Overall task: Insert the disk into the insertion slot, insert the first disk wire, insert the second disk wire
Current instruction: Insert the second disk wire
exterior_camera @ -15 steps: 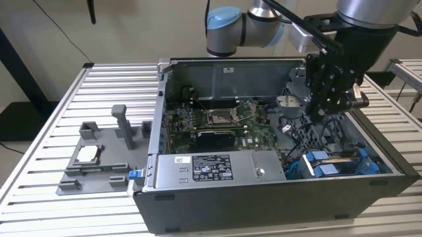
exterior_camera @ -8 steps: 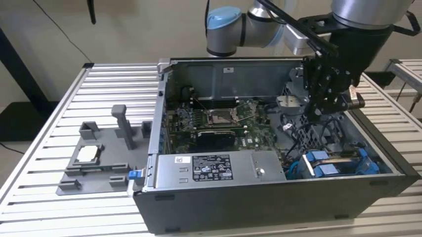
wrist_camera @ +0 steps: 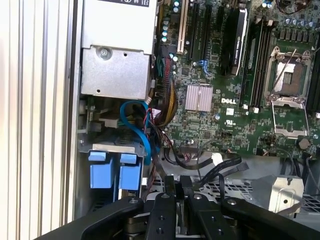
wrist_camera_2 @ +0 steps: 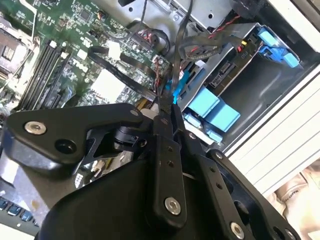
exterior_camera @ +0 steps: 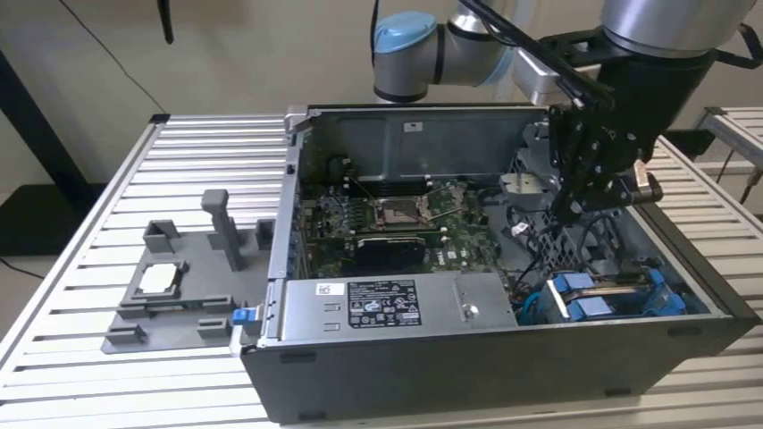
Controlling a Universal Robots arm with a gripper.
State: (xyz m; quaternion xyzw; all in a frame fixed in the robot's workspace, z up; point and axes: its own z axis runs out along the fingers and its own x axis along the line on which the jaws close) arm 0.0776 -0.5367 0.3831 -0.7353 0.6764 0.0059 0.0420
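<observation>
disk [exterior_camera: 602, 295] looks seated in slot [wrist_camera_2: 227, 52], blue carrier tabs showing at the case [exterior_camera: 477, 375] corner on the exterior view's right. gripper [wrist_camera_2: 167, 107] hangs just above it among the cables. fingers [wrist_camera: 170, 184] together, apparently clamped on a dark wire [wrist_camera_2: 179, 60]. step one looks done; can't confirm either wire is plugged in.

End effector [wrist_camera: 176, 186] by black cables [wrist_camera: 220, 167] (blue-tabbed insertion slot [wrist_camera: 111, 147] near)
</observation>
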